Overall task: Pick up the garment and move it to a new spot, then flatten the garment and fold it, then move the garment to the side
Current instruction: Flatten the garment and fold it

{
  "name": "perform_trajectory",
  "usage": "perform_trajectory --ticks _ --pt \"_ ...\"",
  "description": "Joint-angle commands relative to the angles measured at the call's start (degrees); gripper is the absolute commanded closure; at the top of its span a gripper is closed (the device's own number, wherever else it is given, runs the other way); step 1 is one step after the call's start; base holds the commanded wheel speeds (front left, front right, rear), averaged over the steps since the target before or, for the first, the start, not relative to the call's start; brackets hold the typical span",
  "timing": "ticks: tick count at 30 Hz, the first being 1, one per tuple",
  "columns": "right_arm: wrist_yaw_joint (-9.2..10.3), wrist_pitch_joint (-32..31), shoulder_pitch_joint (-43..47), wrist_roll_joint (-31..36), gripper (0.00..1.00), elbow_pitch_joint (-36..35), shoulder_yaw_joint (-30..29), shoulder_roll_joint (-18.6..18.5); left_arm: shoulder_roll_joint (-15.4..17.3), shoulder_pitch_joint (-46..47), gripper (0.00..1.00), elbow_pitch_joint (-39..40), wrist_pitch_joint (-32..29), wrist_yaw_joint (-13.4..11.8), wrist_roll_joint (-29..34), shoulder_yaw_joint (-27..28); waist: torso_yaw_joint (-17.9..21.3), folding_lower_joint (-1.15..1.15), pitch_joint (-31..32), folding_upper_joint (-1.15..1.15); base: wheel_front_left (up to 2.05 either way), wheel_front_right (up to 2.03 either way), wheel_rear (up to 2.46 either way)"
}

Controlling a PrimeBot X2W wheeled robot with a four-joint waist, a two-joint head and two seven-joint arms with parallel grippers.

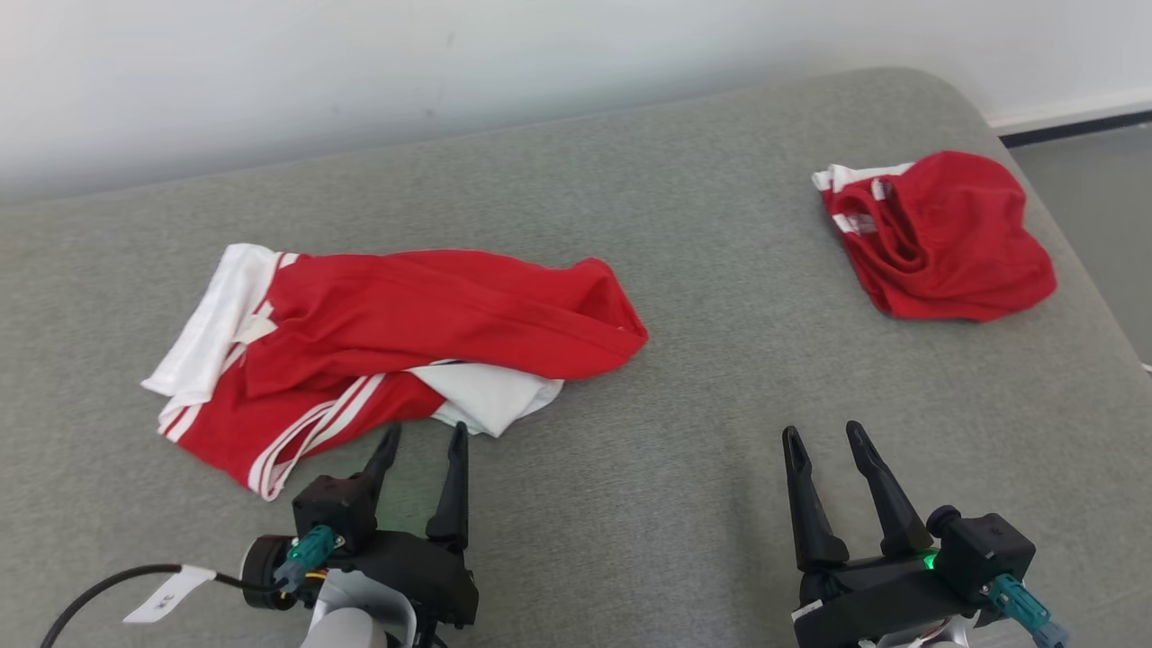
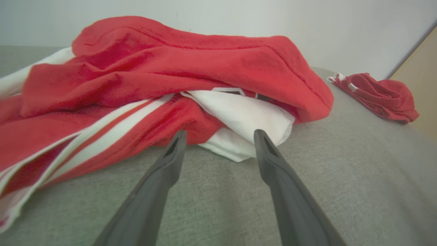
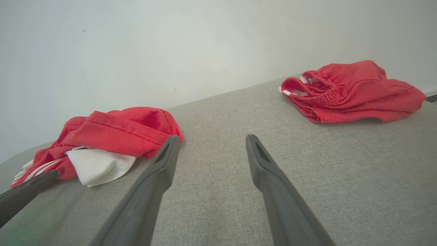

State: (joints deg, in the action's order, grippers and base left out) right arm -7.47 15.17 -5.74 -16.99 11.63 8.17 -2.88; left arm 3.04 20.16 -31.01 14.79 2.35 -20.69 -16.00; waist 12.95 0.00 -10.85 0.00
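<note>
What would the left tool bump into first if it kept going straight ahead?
The red and white jersey. The open left tool points straight at its bunched white sleeve, lying just ahead of the tips. It seems not to touch yet, though depth is hard to judge.

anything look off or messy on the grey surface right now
The garment lies bunched and twisted, not flat, a white sleeve poking from under a red fold just ahead of the open left gripper. The smaller red garment sits crumpled near the far right corner. No damage shows.
</note>
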Motion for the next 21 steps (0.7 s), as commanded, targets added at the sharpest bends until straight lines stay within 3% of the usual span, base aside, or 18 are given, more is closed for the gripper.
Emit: perform_trajectory --ticks 1,12,13,14,15,21 --pt "-0.07 0.09 0.04 -0.21 0.0 -0.1 -0.05 0.0 -0.06 1.15 0.0 -1.2 0.18 0.01 -0.52 -0.52 2.14 0.0 -0.71 0.0 0.0 0.0 0.0" --pt "-0.07 0.09 -0.15 -0.68 0.0 0.06 0.27 0.01 -0.11 4.37 0.01 -8.56 0.34 0.46 -3.19 -3.52 5.91 0.0 -1.17 0.0 0.0 0.0 0.0" --pt "-0.07 0.09 -0.06 -0.62 0.0 0.08 0.19 0.0 -0.12 4.71 0.37 -8.94 0.36 0.5 -3.57 -3.78 5.94 0.0 -1.11 0.0 0.0 0.0 0.0" --pt "-0.07 0.09 0.11 -0.53 0.0 0.02 0.09 0.0 -0.11 5.11 0.8 -9.14 0.37 0.45 -3.82 -3.98 5.86 0.0 -0.99 0.0 0.0 0.0 0.0" --pt "-0.07 0.09 0.33 -0.45 0.0 -0.03 0.06 0.0 -0.11 5.29 1.0 -9.56 0.37 0.34 -3.91 -4.35 5.76 0.0 -0.83 0.0 0.0 0.0 0.0" --pt "-0.07 0.09 1.54 -0.07 0.0 -0.1 -1.26 -0.02 -0.1 5.47 1.0 -7.99 0.39 -0.01 -4.31 -4.6 2.97 0.0 0.65 0.0 0.0 0.0 0.0"
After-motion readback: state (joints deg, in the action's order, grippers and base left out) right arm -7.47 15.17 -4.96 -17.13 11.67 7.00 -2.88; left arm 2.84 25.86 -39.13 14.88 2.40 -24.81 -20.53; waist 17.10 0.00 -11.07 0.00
